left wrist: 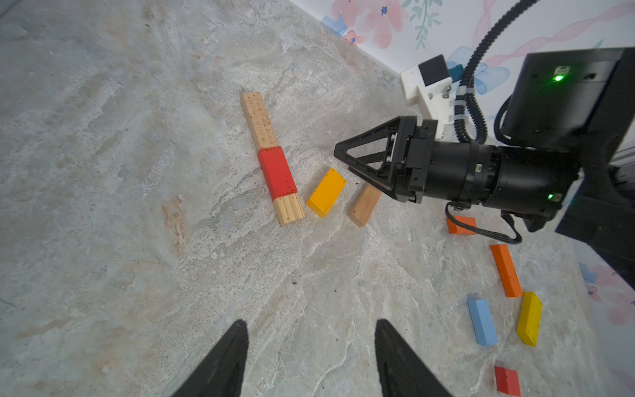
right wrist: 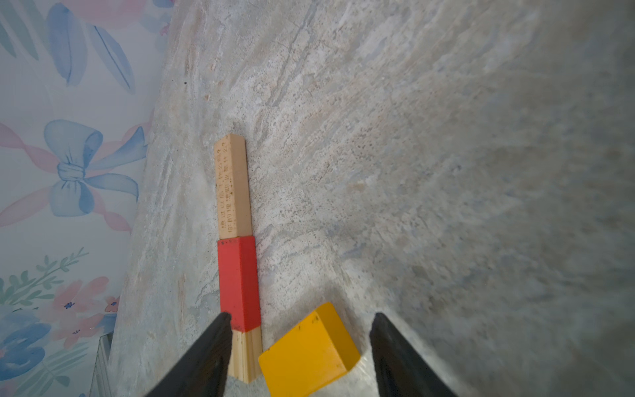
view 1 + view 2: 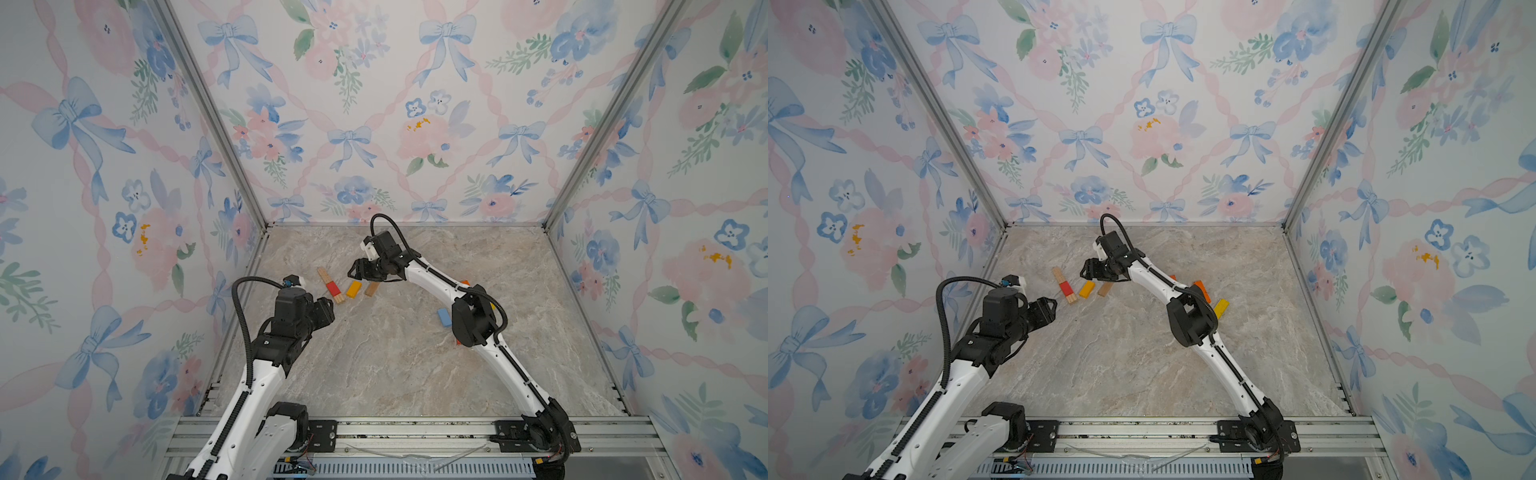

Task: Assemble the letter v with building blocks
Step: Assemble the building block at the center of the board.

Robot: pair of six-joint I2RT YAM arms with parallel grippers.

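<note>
Marble-look worktop [image 3: 395, 365] boxed in by flowery wallpaper [image 3: 415, 104]. Right claw [image 2: 301, 314] is spread open with nothing gripped; the yellow block [image 2: 309, 354] sits loose below its fingers [image 2: 206, 354]. Just left of it in both top views, near frame centre, a wood bar [image 3: 324, 276], red block [image 3: 333, 288] and short wood piece [image 3: 339, 298] lie end to end. Left claw [image 3: 331, 311], lower left of them, is open and empty too.
</note>
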